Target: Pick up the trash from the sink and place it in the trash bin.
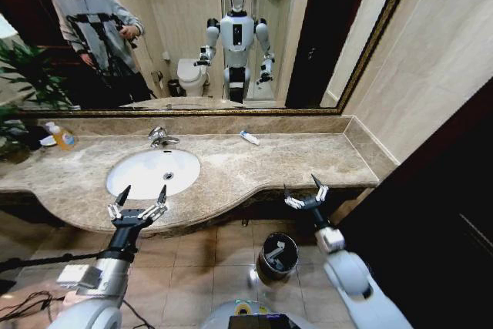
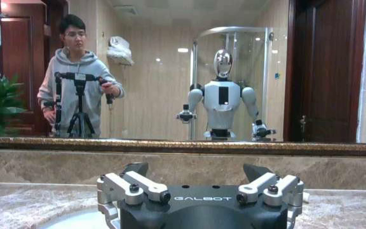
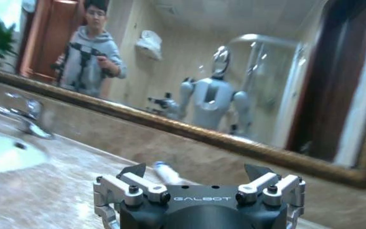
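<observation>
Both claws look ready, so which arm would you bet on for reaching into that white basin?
Probably the left. The left gripper hangs open at the front edge of the white oval sink, while the right gripper, also open, is off to the side above the small round black trash bin on the floor.

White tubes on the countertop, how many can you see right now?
1. A white tube lies on the countertop near the mirror, off to the faucet's right side. The sink looks empty; others may be hidden.
</observation>
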